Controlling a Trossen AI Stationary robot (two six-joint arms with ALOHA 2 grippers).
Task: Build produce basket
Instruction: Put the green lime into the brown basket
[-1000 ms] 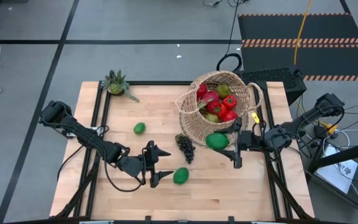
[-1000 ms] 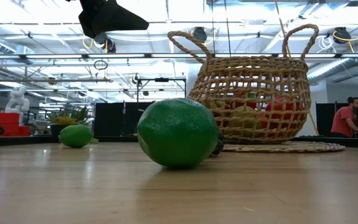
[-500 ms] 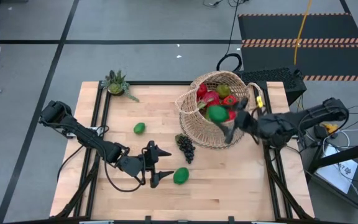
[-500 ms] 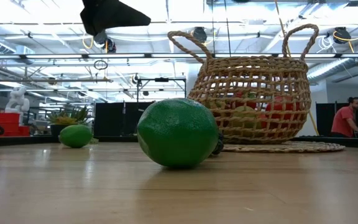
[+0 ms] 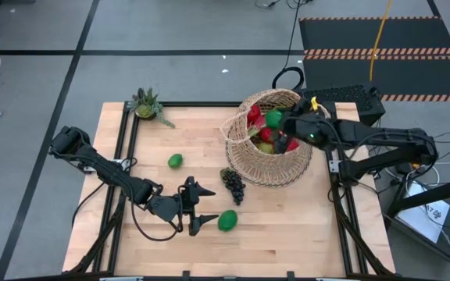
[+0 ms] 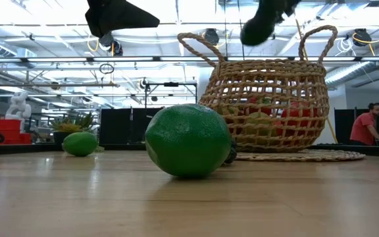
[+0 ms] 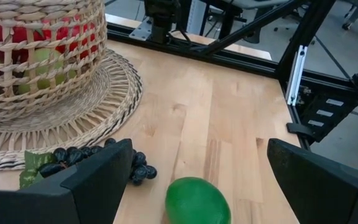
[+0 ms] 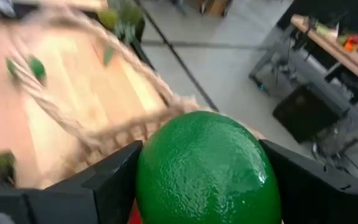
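The tan wicker basket (image 5: 268, 160) stands on a woven mat at the table's right, holding red and green fruit. My right gripper (image 5: 278, 123) hovers above its opening, shut on a green lime (image 8: 207, 167). My left gripper (image 5: 199, 208) waits open near the table's near edge. Its fingers stand beside another lime (image 5: 226, 221) without touching it. That lime (image 7: 197, 200) lies on the wood. Dark grapes (image 5: 233, 184) lie against the mat's edge. A third lime (image 5: 176, 161) lies left of the basket. My right gripper pinches the green lime (image 8: 166, 171) between its two fingers (image 8: 114, 180), one on each side of its widest part. It reaches in from the table's right. The lime is lifted clear and hangs above the fruit in the basket.
A small spiky potted plant (image 5: 147, 104) stands at the far left corner. The basket's loop handles (image 6: 199, 43) rise above its rim. Bare wood lies across the table's left and near parts. A person (image 6: 364, 125) sits in the room beyond.
My right gripper has carried the lime from the basket's near right side toward the far edge. It now holds it over the basket's opening. The arm has swung toward the far edge over the rim.
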